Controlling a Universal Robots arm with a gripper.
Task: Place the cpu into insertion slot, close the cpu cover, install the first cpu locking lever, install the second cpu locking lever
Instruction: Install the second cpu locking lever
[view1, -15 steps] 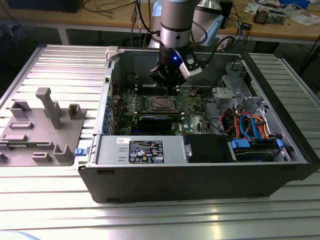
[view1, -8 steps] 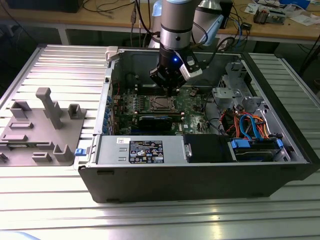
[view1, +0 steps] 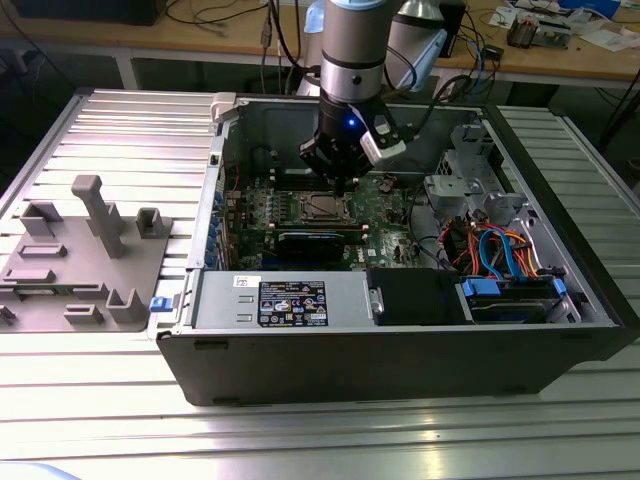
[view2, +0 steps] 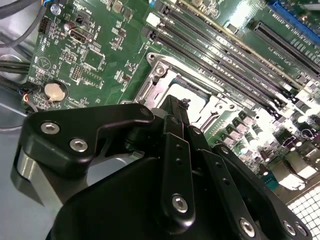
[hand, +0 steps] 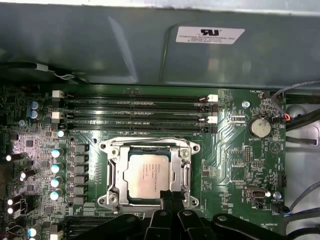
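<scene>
Cpu lies flat in the insertion slot, its silvery top facing up, and the cpu cover is folded down around it, so the chip shows through the square cut-out. The slot is in the middle of the green motherboard, just beside the long black memory slots, and a round coin battery sits on the board well apart from the slot. In the first wrist view the gripper is directly at one edge of the slot; the jaws stand together, with their thin tips touching each other, and nothing is between them. In the second wrist view the gripper hangs just over the metal frame of the slot. In the exterior view the arm reaches down into the open computer case, which stands on the ribbed metal table, and a grey fixture lies beside the case.
</scene>
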